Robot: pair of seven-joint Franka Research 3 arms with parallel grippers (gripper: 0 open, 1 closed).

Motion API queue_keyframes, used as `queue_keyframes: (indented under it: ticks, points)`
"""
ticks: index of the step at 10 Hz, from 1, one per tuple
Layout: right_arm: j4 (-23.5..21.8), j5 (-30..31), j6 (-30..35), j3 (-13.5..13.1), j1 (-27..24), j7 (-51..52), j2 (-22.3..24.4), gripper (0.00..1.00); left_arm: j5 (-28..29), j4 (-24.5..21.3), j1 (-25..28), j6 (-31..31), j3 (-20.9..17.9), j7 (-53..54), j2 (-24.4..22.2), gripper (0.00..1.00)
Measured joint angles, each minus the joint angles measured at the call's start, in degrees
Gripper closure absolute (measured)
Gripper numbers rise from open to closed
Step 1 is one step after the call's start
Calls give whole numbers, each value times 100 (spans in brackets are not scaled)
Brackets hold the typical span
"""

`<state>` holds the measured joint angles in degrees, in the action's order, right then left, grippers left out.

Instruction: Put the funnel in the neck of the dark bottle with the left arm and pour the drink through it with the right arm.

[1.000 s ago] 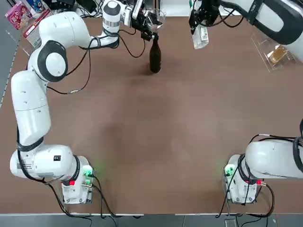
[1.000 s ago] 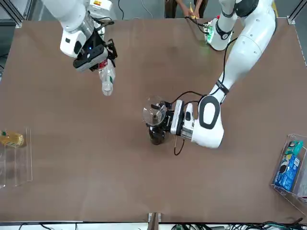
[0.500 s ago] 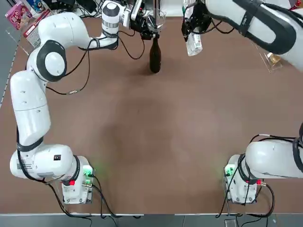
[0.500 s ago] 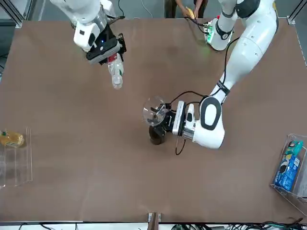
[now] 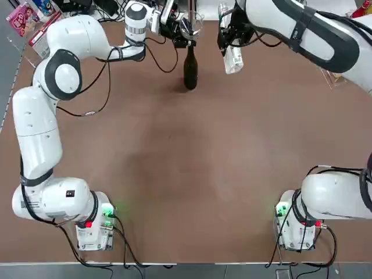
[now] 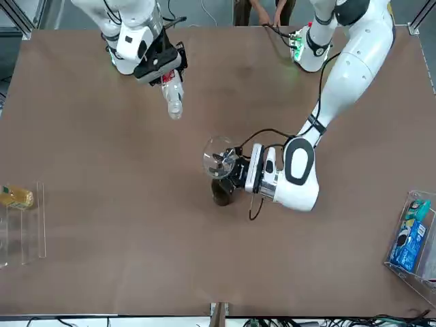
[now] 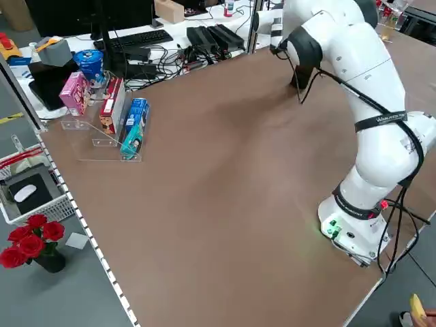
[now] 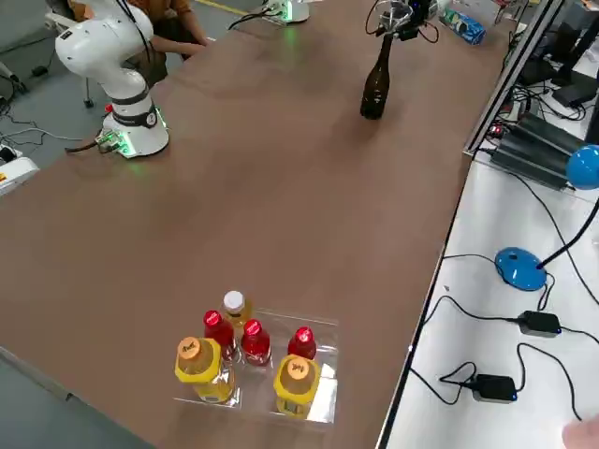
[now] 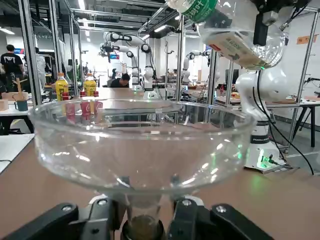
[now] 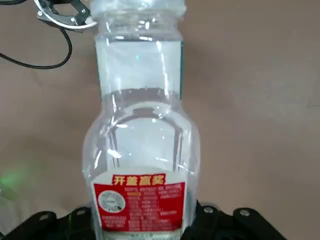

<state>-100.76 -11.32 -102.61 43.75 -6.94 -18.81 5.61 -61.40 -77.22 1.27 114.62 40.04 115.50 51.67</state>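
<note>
The dark bottle point(image 5: 190, 68) point(image 6: 221, 193) point(image 8: 375, 86) stands upright at the far middle of the table. The clear funnel point(image 6: 218, 156) point(image 9: 142, 142) sits over its neck, spout down at the bottle's mouth. My left gripper point(image 5: 185, 34) point(image 6: 236, 168) point(image 9: 143, 222) is shut on the funnel's spout. My right gripper point(image 5: 229, 36) point(image 6: 162, 67) point(image 10: 142, 222) is shut on the drink point(image 5: 233, 58) point(image 6: 174, 101) point(image 10: 142, 145). This small clear labelled bottle hangs tilted in the air, mouth away from the gripper. It is a short way to the robot's right of the funnel and apart from it.
A clear stand point(image 8: 281, 374) with red and yellow bottles sits at the table's right edge, seen also with a yellowish bottle point(image 6: 16, 197). Boxed goods point(image 7: 102, 102) point(image 6: 411, 235) stand at the left edge. A person's hands point(image 6: 262, 10) show behind the arm bases.
My right gripper has carried the drink toward the funnel and dark bottle. My left gripper's fingers have drawn in around the funnel's spout.
</note>
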Motion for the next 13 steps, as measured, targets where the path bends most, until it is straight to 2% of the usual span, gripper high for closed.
queue_keyframes:
  ticks: [3,6,9,13]
  points:
    - [428,637,-19,499,1,-1095,-638,45,-33,0,0,-46,12,0,0,60]
    - [658,880,-33,825,26,-1850,-1182,45,-33,-2,9,-49,11,9,0,76]
    - [1007,1255,-34,996,228,-2276,-1671,46,-33,-2,11,-51,12,11,0,78]
    - [1616,1632,-36,1014,692,-2682,-2403,47,-33,-2,10,-51,12,11,0,78]
